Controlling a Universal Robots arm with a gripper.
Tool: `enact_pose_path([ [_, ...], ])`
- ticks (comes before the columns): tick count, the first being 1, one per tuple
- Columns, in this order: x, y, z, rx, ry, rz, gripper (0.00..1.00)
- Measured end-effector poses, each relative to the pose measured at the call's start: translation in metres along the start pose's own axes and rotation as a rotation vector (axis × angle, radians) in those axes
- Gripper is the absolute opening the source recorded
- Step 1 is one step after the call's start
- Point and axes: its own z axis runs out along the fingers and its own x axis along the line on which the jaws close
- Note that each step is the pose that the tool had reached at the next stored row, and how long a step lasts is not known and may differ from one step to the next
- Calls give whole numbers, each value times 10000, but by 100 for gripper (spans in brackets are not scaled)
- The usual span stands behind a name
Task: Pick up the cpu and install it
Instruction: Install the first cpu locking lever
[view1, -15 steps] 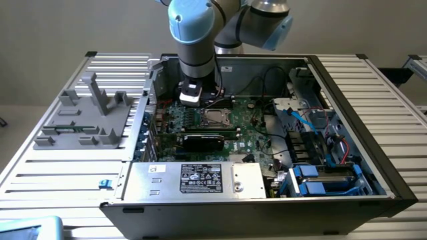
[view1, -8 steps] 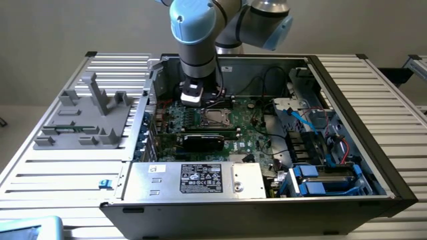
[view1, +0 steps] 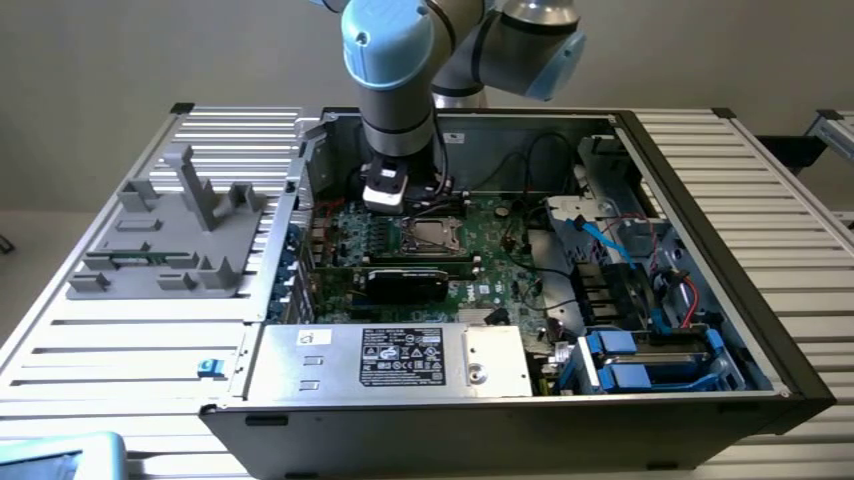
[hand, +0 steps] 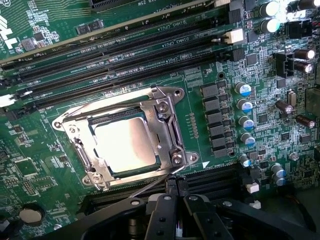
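The cpu (hand: 131, 145) lies flat in the motherboard socket, its shiny silver top facing up. The socket's metal frame (hand: 170, 127) surrounds it. In the wrist view my gripper (hand: 176, 184) hovers just beside the socket's edge with its black fingers (hand: 167, 200) pressed together, shut. A thin metal lever wire (hand: 147, 187) runs from the socket up to the fingertips; I cannot tell whether it is gripped. In the exterior view the gripper (view1: 404, 203) hangs inside the open computer case, just behind the socket and cpu (view1: 434, 237).
The green motherboard (view1: 501, 250) holds RAM slots (hand: 125, 55) and rows of capacitors (hand: 245, 107) near the socket. A black card (view1: 407, 282) and the power supply (view1: 387, 358) sit in front. A grey plastic fixture (view1: 167, 235) stands on the slatted table at the exterior view's left.
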Motion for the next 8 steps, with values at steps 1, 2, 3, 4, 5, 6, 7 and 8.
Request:
enact_pose_path([
  [1, 1, 0, 2, 0, 5, 10, 12],
  [2, 2, 1, 3, 1, 10, 19, 12],
  [3, 3, 2, 5, 1, 16, 29, 12],
  [4, 4, 2, 7, 3, 22, 39, 12],
  [5, 5, 3, 8, 3, 28, 49, 12],
  [6, 6, 3, 9, 5, 34, 59, 12],
  [7, 7, 4, 10, 5, 40, 70, 12],
  [8, 8, 4, 11, 5, 45, 81, 12],
])
